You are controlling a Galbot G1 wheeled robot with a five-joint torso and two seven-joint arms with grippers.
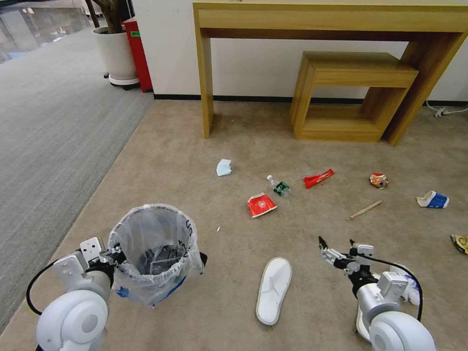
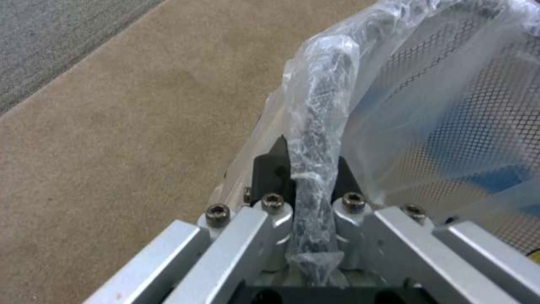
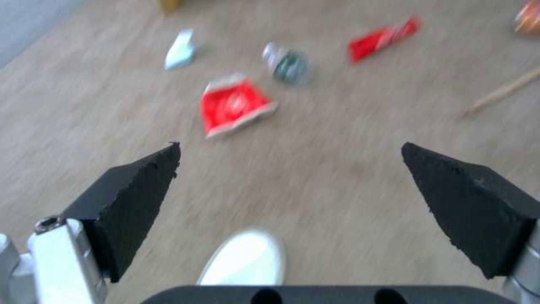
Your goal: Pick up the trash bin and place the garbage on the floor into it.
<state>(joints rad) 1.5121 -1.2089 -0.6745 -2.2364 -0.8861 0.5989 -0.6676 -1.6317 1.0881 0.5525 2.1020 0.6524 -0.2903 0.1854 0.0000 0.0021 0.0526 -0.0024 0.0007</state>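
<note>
The floor is the biggest thing here, a beige carpet with a desk and a low stool against the far wall, and the bin stands at its near edge, which serves as the marker for everything else. The left gripper is clamped on the bin's left rim, bag and all; the rim runs between its jaws, a hold that looks meant for carrying the bin along to the litter. The right gripper hangs to the bin's right, past the slipper, with its jaws spread wide and holding nothing, apparently ready to take a piece. That one slipper lies just right of the bin; something white sits under the right arm, too hidden to name. Farther from the bin lies the scattered garbage: two red wrappers, the second farther off near one small bottle; one pale mask beyond the bin and to its right; then one stick, one orange packet, one blue-white cup and one yellow packet, farthest right. By my reckoning, none of the litter on the carpet has gone in yet.
</note>
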